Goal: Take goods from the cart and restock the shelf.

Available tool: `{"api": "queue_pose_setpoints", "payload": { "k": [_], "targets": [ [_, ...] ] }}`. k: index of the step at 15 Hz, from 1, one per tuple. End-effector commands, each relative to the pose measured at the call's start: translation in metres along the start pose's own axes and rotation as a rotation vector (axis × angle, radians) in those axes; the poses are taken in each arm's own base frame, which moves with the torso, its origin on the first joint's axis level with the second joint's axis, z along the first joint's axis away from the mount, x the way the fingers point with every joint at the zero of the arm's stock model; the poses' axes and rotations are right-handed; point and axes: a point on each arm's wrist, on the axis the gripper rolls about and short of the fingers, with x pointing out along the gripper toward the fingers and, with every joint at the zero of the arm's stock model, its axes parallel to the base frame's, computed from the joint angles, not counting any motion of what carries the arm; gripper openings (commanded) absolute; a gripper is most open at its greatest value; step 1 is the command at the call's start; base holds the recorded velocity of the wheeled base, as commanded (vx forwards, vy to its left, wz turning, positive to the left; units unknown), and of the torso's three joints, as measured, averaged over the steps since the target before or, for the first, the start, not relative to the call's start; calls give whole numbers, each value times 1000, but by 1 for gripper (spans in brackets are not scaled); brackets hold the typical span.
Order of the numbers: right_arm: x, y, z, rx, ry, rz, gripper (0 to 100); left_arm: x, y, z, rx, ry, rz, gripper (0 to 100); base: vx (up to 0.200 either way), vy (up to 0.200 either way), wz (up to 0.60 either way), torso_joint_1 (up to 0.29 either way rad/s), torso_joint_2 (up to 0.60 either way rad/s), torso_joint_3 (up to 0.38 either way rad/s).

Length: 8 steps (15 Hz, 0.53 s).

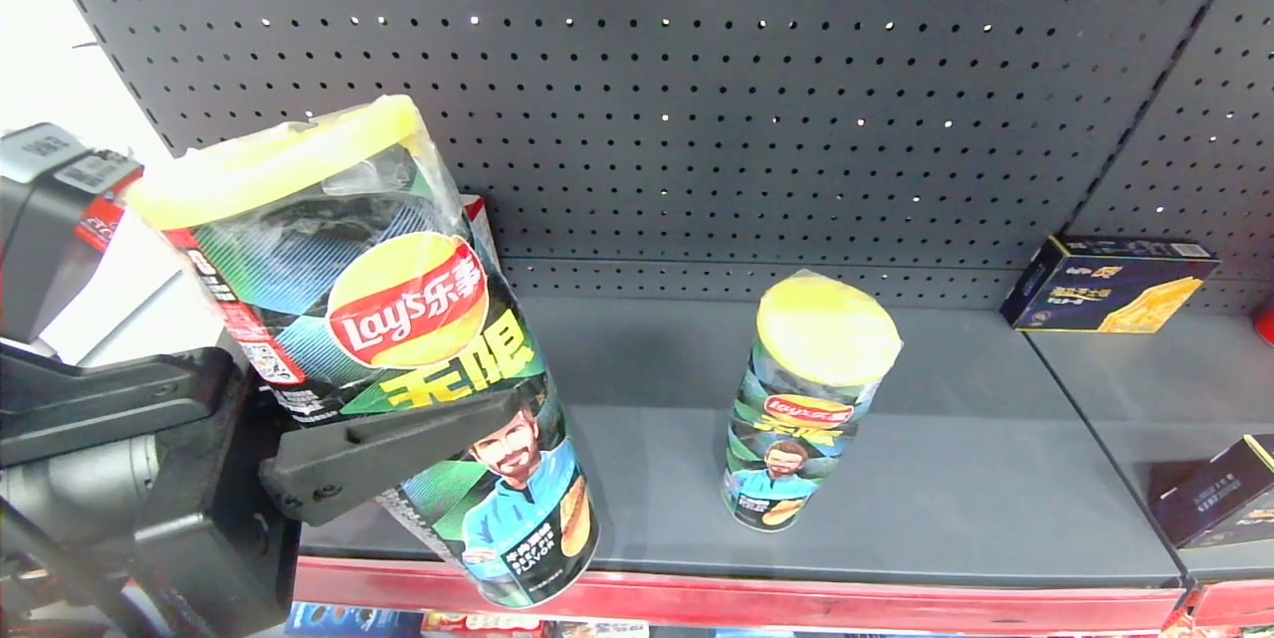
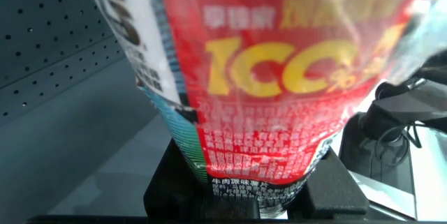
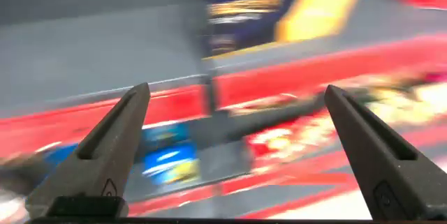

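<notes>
My left gripper [image 1: 328, 439] is shut on a tall chip can [image 1: 388, 339] with a yellow lid, wrapped in clear film. The can is tilted, its lid leaning to the left, and it hangs over the shelf's front left edge. In the left wrist view the can's red label [image 2: 279, 77] is pressed between the fingers. A second chip can [image 1: 806, 399] of the same kind stands upright on the dark grey shelf [image 1: 955, 479]. My right gripper [image 3: 237, 147] is open with nothing between its fingers, facing a red shelf edge [image 3: 293, 77].
A dark perforated back panel [image 1: 697, 91] rises behind the shelf. A dark blue and yellow box [image 1: 1110, 285] lies at the back right, and another dark box [image 1: 1214, 489] sits at the right edge. The red front lip [image 1: 796, 603] runs along the shelf.
</notes>
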Motion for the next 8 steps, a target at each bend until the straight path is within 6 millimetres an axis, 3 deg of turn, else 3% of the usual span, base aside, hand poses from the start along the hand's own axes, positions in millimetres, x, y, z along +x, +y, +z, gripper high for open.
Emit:
{"api": "queue_pose_setpoints", "payload": {
  "k": [1, 3, 6, 7, 8],
  "targets": [
    [-3, 0, -1, -21, -46, -177, 100, 1, 0, -1, -1, 3, -1, 0, 0, 0, 0, 0, 0, 0],
    [-2, 1, -1, -21, -52, -355, 100, 1, 0, 0, 3, 1, -6, 0, 0, 0, 0, 0, 0, 0],
    [-1, 1, -7, -32, -21, -442, 100, 1, -2, 0, 4, 1, -9, 0, 0, 0, 0, 0, 0, 0],
    [-1, 0, -7, -34, -20, -417, 100, 1, -2, 0, 3, 1, -9, 0, 0, 0, 0, 0, 0, 0],
    [3, -4, -6, -29, 48, -278, 100, 0, -2, 0, 5, -1, -10, 0, 0, 0, 0, 0, 0, 0]
  ]
}}
